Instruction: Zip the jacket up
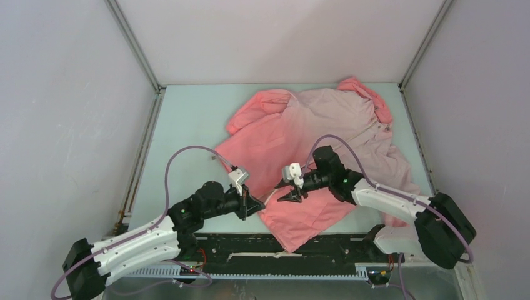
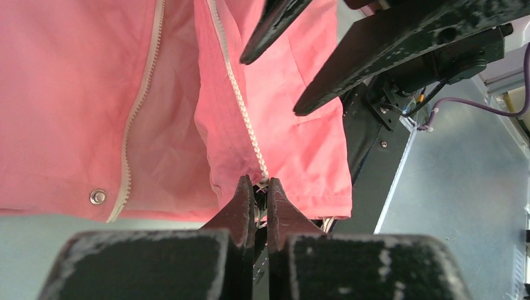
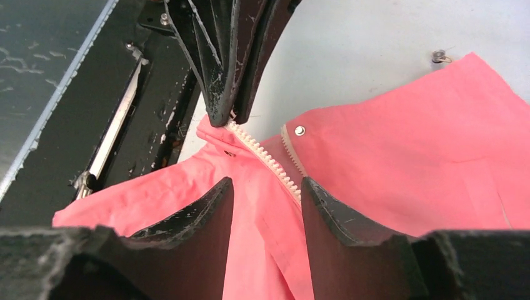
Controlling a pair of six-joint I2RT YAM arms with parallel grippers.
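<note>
A coral-pink jacket (image 1: pixel 325 144), paler toward its far end, lies spread and rumpled on a pale table (image 1: pixel 187 125). The jacket's hem is the part closest to the 2 arm bases. Its front is open: the zipper (image 2: pixel 240 100) shows as 2 separate rows of light teeth, with a strip of the jacket's inner fabric between them.

The left gripper (image 2: pixel 261 190) sits at the jacket's hem with its jaws pressed together, pinching the bottom end of 1 tooth row right where the row meets the hem edge. Something small and metallic glints between its fingers; what it is cannot be told.

The right gripper (image 3: pixel 265 200) hangs over the jacket a little further up that same tooth row. Its jaws are partly open and hold nothing — the row passes beneath the gap between its 2 fingers.

A round metal snap (image 2: pixel 97 197) sits on the jacket's other front panel, just beside the bottom of the second tooth row. The 2 grippers are near each other, tips facing, over the jacket's lower front.
</note>
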